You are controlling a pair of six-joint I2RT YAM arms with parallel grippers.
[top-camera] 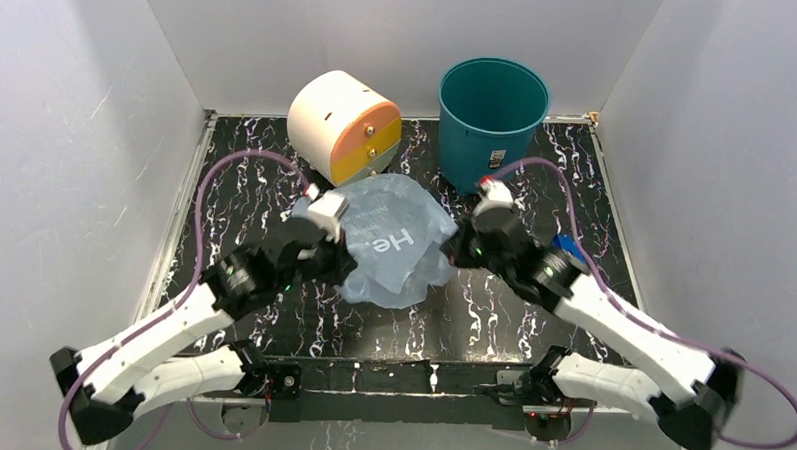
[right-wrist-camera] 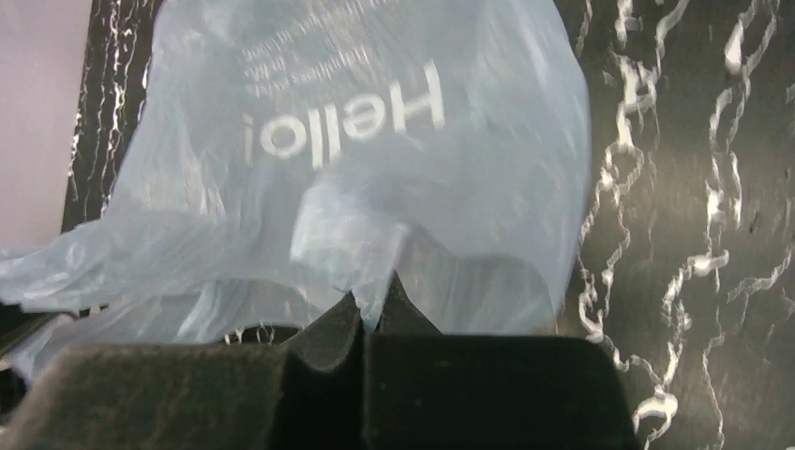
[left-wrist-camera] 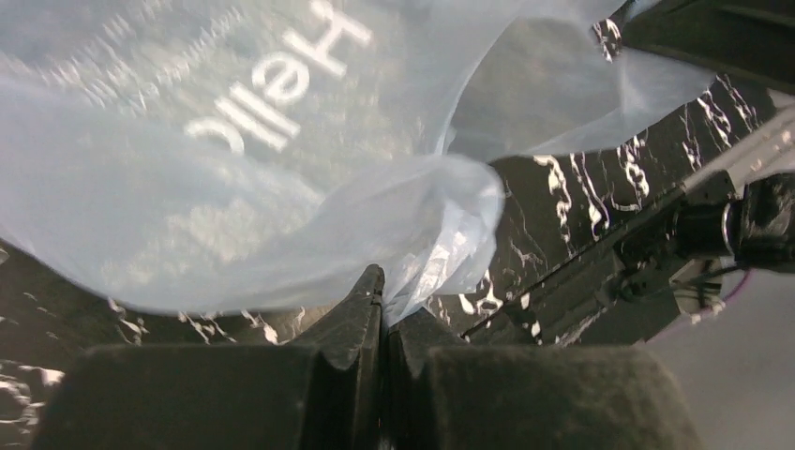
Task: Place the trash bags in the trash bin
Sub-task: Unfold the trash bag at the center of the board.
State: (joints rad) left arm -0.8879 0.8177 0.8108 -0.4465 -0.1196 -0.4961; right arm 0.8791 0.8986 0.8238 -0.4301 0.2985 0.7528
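The pale blue trash bag (top-camera: 394, 240) with white "Hello" lettering hangs spread between both arms at the table's middle. My left gripper (top-camera: 341, 261) is shut on the bag's left edge; in the left wrist view (left-wrist-camera: 386, 305) crinkled plastic (left-wrist-camera: 281, 169) is pinched between its jaws. My right gripper (top-camera: 452, 249) is shut on the bag's right edge, and in the right wrist view (right-wrist-camera: 375, 305) a fold of the bag (right-wrist-camera: 375, 169) sits in its closed jaws. The teal trash bin (top-camera: 490, 123) stands upright and open at the back, behind the right gripper.
A cream and orange drum-shaped box (top-camera: 343, 125) lies at the back left of the bin. A small dark blue object (top-camera: 568, 246) lies by the right arm. White walls enclose the black marbled table (top-camera: 235, 199).
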